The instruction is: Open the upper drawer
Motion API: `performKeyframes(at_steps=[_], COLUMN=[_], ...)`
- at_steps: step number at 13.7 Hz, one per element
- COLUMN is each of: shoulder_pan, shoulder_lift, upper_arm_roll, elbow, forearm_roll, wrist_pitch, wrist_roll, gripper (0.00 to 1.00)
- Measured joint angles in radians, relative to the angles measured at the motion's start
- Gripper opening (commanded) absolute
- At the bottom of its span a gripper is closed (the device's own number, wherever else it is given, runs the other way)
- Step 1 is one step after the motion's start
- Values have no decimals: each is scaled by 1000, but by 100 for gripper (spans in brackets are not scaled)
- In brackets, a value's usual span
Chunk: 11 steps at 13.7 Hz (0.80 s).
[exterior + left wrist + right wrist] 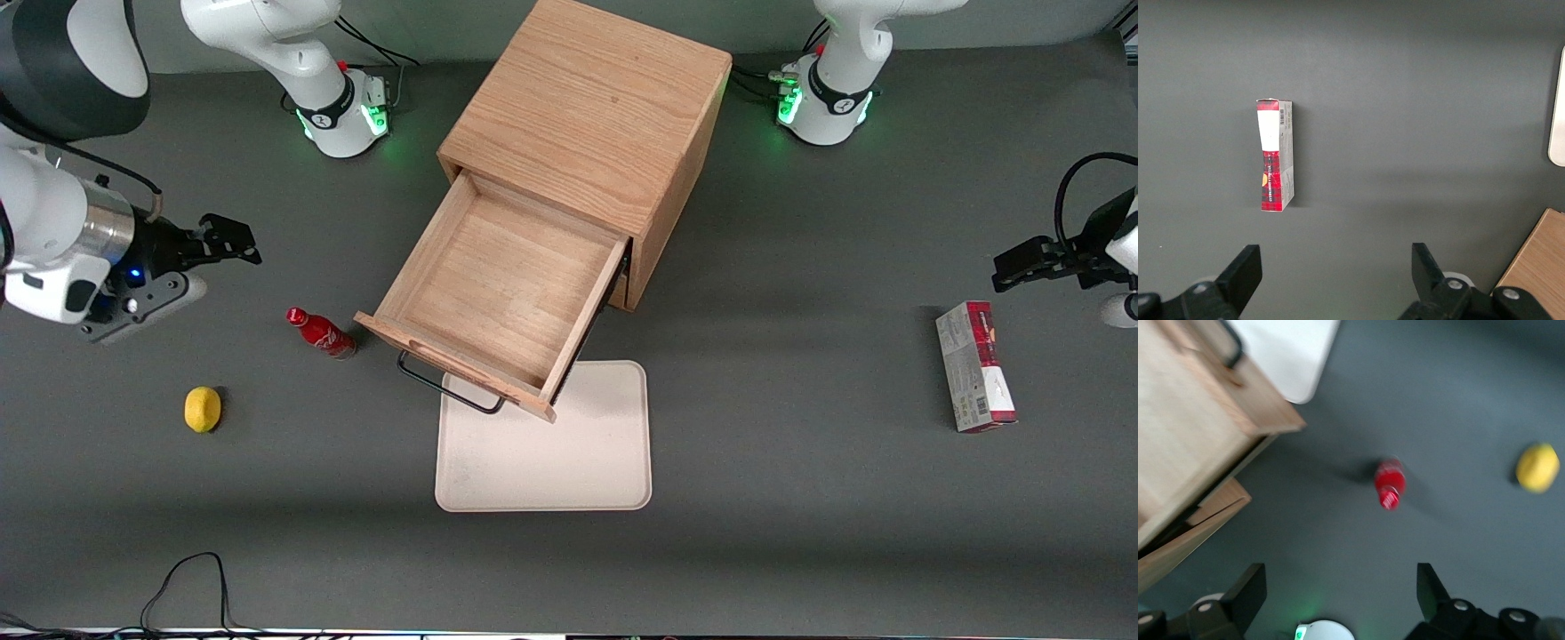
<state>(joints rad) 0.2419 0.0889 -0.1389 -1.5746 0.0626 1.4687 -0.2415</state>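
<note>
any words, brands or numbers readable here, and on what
None can be read.
Red bottle: white script on its label, too small to read.
Red and grey carton: print and a barcode, too small to read.
The gripper, open and clear of the pulled-out upper drawer, shows no text.

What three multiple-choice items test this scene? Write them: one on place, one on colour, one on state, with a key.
1. Where does the small red bottle stand?
A. in the drawer
B. on the grey table beside the drawer front
C. on the cream tray

2. What colour is the drawer's wire bar handle?
A. black
B. white
C. yellow

3. How is the light oak upper drawer of the wooden cabinet?
A. shut
B. pulled out, empty
C. pulled out, full

Key: B, the bottle is on the table between the drawer and the yellow lemon; A, the bar is dark; B, its bare floor shows, and the open gripper hangs apart from it, toward the working arm's end.
</note>
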Motion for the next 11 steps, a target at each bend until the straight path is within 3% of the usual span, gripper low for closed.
performKeyframes(at_steps=[2,6,11], shoulder_pan=[0,-6,-2], shoulder_lift=[-17,-18,-78], upper_arm_roll=[-8,-75,-69], elbow=[-28,-32,-63], forearm_roll=[-32,-34,-29], wrist_pitch=[1,15,101], wrist_roll=[75,89,91], gripper=[100,100,100])
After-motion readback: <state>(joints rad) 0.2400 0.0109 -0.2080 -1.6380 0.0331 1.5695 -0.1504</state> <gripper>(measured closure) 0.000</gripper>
